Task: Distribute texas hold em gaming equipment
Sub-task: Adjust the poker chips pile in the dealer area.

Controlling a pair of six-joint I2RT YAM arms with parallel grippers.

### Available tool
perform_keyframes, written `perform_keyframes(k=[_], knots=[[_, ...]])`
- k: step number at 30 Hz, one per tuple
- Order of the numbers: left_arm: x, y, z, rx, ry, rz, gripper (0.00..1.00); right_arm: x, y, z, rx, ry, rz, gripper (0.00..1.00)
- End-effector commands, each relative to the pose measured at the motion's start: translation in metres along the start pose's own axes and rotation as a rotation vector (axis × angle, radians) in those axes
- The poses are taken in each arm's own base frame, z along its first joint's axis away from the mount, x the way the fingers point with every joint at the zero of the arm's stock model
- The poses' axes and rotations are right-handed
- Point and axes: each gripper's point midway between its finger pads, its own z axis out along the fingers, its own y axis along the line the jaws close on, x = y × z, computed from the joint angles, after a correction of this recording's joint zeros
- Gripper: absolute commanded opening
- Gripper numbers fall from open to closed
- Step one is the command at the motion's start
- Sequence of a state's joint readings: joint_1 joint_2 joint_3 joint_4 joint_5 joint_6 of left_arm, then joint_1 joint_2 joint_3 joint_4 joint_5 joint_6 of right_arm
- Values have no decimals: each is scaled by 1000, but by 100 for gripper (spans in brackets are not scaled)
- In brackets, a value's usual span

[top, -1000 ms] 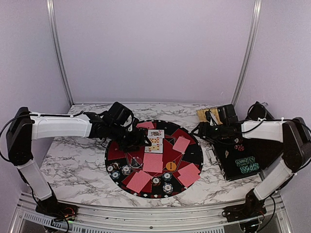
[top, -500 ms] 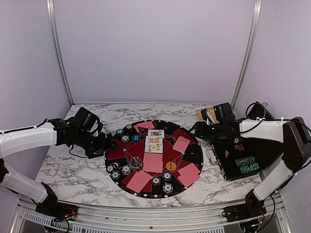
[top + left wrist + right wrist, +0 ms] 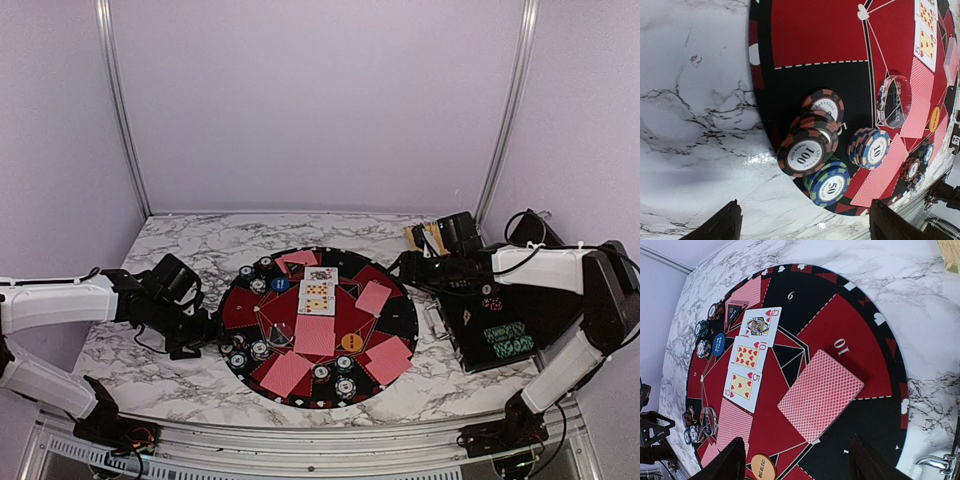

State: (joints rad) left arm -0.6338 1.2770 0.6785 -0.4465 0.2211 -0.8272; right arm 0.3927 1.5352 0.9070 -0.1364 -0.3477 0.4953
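"Beside the mat's left rim, my left fingers (image 3: 720,225) hang over the bare table (image 3: 695,100), spread wide with nothing between them."

"Where do the chips sit from there?"

"Just ahead of the tips, on the black edge of the mat (image 3: 810,30). A black-and-orange 100 stack (image 3: 805,155) leans a little, and a blue-and-green 50 stack (image 3: 829,184) touches it. A blue-and-tan 10 stack (image 3: 871,148) stands just beside them, further in. None touches the fingers."

"Anything else in that view?"

"A clear button (image 3: 895,100), round and see-through. It looks tipped up on edge, but I cannot say for sure."

"And the other side?"

"My right fingers (image 3: 727,462) are just as wide and hold nothing, hovering at the mat's far right edge. A face-down deck of cards lies flat ahead of them, with a fine pink-red lattice back and rounded corners. It is clear of both tips."

"The face-up cards?"

"Beyond it, three in a row with their edges overlapping: a queen (image 3: 760,326), a ten of hearts (image 3: 747,356) and a five of hearts (image 3: 745,385), all white-faced. A blue button (image 3: 719,345) sits beside them. An orange button (image 3: 763,467) marked BIG BLIND lies between my tips."

"Surfaces?"

"The table is glossy, white with grey veins, and the mat is a flat disc printed in red and black wedges. A black case (image 3: 520,310) lies to its right."
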Motion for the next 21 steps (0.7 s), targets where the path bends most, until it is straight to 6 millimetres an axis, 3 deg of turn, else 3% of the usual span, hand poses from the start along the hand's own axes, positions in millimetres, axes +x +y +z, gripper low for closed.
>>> perform_keyframes(k=[1,21], knots=[[0,-12,5,66,20,-15,90,-14,11,-7,-2,-35,-26,69],[5,-20,25,135,68,-85,89,-15,11,-9,1,-39,-28,69]])
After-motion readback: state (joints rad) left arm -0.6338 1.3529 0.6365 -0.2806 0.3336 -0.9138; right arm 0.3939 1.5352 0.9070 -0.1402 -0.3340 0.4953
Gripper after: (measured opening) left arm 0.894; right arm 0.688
